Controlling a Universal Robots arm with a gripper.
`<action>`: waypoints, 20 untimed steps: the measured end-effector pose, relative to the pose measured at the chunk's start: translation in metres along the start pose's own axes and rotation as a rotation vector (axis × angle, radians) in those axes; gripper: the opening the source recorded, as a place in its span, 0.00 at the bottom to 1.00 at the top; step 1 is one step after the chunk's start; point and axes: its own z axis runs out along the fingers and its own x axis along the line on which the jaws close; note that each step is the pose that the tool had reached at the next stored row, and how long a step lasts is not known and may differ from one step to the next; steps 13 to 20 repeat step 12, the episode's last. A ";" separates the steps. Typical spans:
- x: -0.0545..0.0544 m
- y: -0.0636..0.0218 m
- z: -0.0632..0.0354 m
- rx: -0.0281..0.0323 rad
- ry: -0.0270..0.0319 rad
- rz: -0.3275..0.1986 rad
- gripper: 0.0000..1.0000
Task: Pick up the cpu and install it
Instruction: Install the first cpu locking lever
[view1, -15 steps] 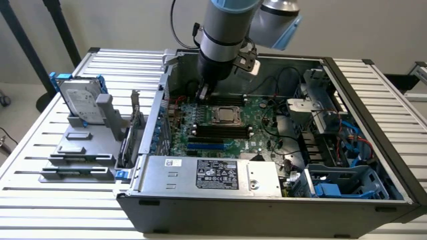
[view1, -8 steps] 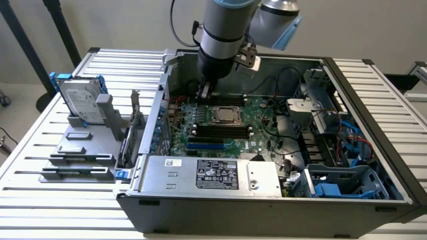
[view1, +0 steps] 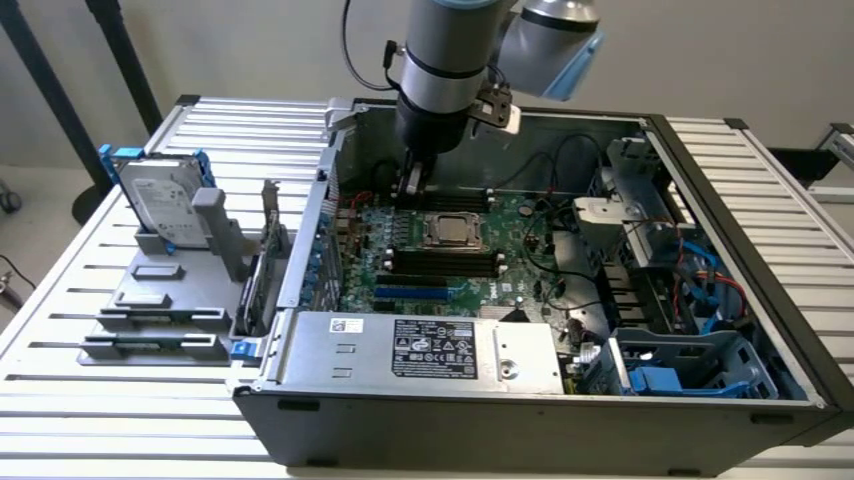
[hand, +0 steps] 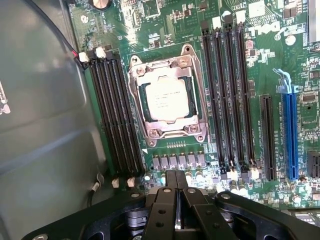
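Slatted white tabletop (view1: 80, 300) carries an open computer case (view1: 534, 400). At mid-frame, the cpu (view1: 454, 229) sits in its motherboard socket. Just above it hangs the gripper (view1: 414, 185), fingers (hand: 170, 192) clenched together, empty, cpu lying directly ahead.

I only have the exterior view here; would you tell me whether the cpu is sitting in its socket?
Observer: Yes. In the wrist view the cpu lies flat inside the socket's metal frame, silvery top up.
Operator: Thank you. Is the end effector holding anything?
Observer: No. The end effector is shut and empty, its tips apart from the cpu.
Operator: Are the memory slots beside the socket filled?
Observer: The black memory slots on both sides look empty.
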 end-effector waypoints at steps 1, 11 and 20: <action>0.000 0.0000 0.0000 0.0000 0.0000 0.000 0.11; 0.000 0.0000 0.0000 -0.0001 0.0000 0.000 0.11; 0.000 0.0000 0.0000 0.0000 0.0000 0.000 0.11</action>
